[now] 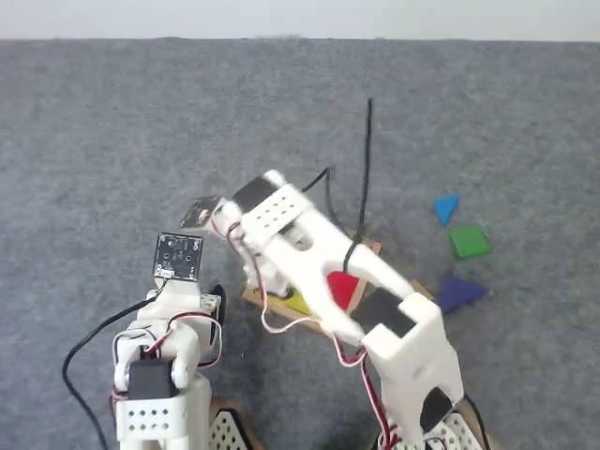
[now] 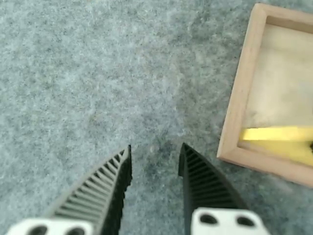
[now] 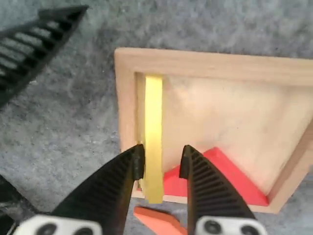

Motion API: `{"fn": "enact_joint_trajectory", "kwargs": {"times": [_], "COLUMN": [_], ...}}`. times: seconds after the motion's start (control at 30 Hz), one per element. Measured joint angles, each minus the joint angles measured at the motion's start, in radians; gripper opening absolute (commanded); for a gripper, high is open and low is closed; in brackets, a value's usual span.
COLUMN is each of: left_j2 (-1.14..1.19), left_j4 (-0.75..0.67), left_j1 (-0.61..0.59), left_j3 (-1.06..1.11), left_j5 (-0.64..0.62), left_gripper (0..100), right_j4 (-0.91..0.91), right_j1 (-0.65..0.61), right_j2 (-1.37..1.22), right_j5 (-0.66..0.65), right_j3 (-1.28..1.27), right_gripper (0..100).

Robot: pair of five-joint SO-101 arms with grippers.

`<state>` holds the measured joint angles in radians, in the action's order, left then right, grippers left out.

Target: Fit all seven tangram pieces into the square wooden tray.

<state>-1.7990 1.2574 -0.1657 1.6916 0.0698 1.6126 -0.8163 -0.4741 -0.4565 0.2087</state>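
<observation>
Covering the whole table: grey carpet [image 1: 112,122], which bears everything listed below.

Right arm [image 1: 309,244]: white, stretched from the near edge across the tray in the high view.

Left arm [image 1: 164,366]: white, upright at the near left, beside the tray.

Tray [image 3: 205,61]: square, pale wood, raised rim, flat on the carpet and largely under the right arm in the high view. Most of its floor is bare.

Right gripper [image 3: 161,156]: black ribbed fingers [image 3: 198,181], set narrowly apart over the tray's corner, one on each side of the yellow piece. One finger touches the piece; a gap shows between the piece and the other finger.

Left gripper [image 2: 155,166]: black ribbed fingers [image 2: 115,183], moderately apart with nothing between them, over bare carpet just beside the tray's outer corner.

Red triangle [image 3: 225,171]: lying flat inside the tray, in a corner against the rim.

Yellow piece [image 3: 153,122]: inside the tray, standing on its edge along one wall, next to the red triangle.

Dark blue triangle [image 1: 459,292]: on the carpet to the right of the tray, apart from it.

Green square [image 1: 468,241]: on the carpet, near the dark blue triangle, farther back.

Orange piece [image 3: 156,220]: on the carpet just outside the tray's rim, below the right gripper; part hidden.

Small blue triangle [image 1: 446,207]: on the carpet, just behind the green square.
</observation>
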Motion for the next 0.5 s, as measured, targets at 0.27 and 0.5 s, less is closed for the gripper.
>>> {"fn": "enact_joint_trajectory", "kwargs": {"times": [0.27,0.5], "left_j2": [0.000,0.000], "left_j4": [0.000,0.000], "left_j1": [0.000,0.000], "left_j3": [0.000,0.000], "left_j5": [0.000,0.000], "left_gripper": [15,15], "right_j4": [-0.078,-0.086], "right_j1": [0.087,0.083], "right_j2": [0.000,0.000], "right_j5": [-0.078,-0.083], "right_j3": [0.000,0.028], "right_gripper": [13.8,13.3]}}
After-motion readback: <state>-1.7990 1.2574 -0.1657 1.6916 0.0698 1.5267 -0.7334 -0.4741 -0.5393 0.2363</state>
